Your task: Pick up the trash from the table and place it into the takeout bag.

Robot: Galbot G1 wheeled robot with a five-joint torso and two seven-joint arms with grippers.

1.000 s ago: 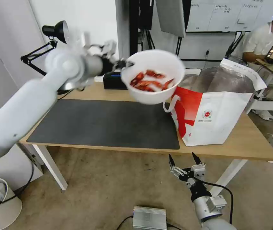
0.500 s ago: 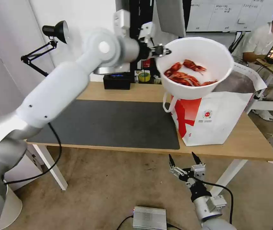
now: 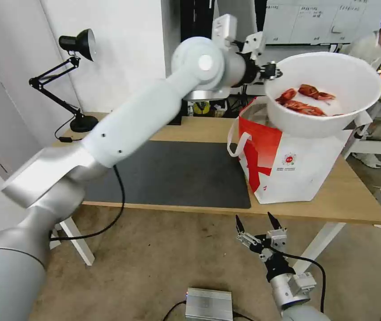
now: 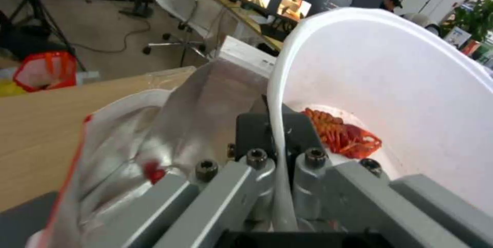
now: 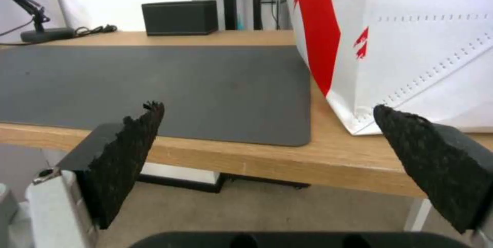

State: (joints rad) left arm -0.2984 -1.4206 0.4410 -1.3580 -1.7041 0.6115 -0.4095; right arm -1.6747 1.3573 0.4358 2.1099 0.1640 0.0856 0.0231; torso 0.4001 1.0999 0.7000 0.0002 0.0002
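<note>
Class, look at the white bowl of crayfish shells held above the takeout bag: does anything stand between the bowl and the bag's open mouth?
Nothing visible does. The left gripper pinches the bowl by its rim directly over the takeout bag, whose foil-lined mouth gapes open beneath it.

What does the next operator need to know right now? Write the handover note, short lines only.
Left end effector: shut on the rim of the white bowl, held in the air above the open takeout bag. Red crayfish shells are in the bowl.
Right end effector: open, parked low in front of the table edge.
Takeout bag stands on the table beside the dark mat.
Done: bowl lifted and carried over the bag.
Left: lower and release the bowl into the bag.
</note>
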